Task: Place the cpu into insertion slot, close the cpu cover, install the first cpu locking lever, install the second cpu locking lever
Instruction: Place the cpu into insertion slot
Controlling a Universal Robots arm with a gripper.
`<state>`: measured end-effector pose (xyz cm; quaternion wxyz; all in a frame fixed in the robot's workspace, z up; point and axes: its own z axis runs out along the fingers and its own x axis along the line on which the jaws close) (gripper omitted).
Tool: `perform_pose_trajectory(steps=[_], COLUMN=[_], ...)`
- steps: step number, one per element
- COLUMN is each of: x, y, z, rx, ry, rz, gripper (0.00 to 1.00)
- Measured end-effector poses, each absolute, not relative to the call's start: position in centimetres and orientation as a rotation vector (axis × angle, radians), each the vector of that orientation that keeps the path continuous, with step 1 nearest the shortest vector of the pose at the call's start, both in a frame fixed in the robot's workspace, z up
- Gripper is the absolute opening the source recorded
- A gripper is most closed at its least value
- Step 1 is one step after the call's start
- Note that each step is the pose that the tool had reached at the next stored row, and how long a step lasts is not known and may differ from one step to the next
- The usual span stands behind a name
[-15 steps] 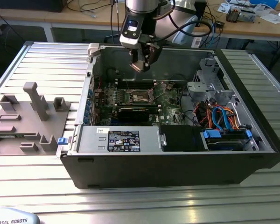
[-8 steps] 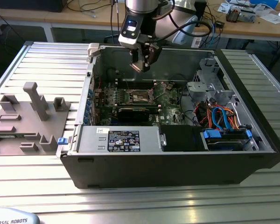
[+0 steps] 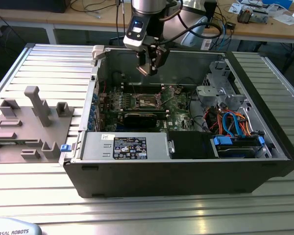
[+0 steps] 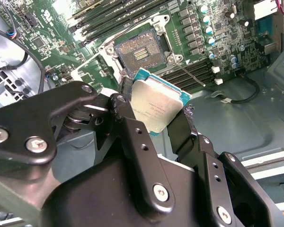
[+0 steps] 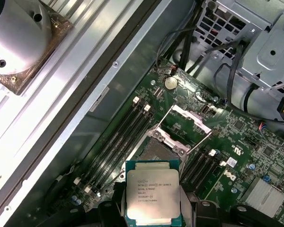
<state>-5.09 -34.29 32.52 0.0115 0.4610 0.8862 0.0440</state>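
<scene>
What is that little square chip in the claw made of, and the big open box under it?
The cpu looks like dull silver-grey metal on top, matte with a sheen, on a teal-green board at its edges. The computer case seems sheet metal: black outside, bare grey inside.

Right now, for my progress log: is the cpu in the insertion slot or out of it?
Out. The tool grips the cpu clear of the motherboard; the insertion slot lies bare.

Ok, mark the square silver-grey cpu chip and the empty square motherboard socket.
square silver-grey cpu chip (image 5: 154, 191), first wrist view, middle of its metal top.
empty square socket (image 4: 138, 50), second wrist view, centre of its contact field.
</scene>
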Motion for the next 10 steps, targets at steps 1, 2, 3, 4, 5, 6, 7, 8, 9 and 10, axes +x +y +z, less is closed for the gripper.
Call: perform_pose_trajectory(steps=[1,2,3,4,5,6,7,8,9,10], x=[-5.09,-5.09,-5.09,-5.09,-5.09,-5.09,-5.09,-5.09,-5.09,-5.09], y=[-34.29,-34.29,-34.29,-34.29,-34.29,-34.29,-34.29,-34.29,-34.29,-34.29], z=[32.52,32.52,32.51,32.51,32.51,32.51,32.5,32.5,32.5,32.5], rx=[1.443,1.447,1.452,1.462,1.469,1.477,1.486,1.495,1.502,1.507], ry=[2.761,2.759,2.756,2.751,2.746,2.742,2.737,2.731,2.727,2.724], rz=[0.137,0.137,0.137,0.137,0.137,0.136,0.136,0.136,0.136,0.136], gripper=[0.54,0.54,0.54,0.54,0.54,0.54,0.54,0.54,0.54,0.54])
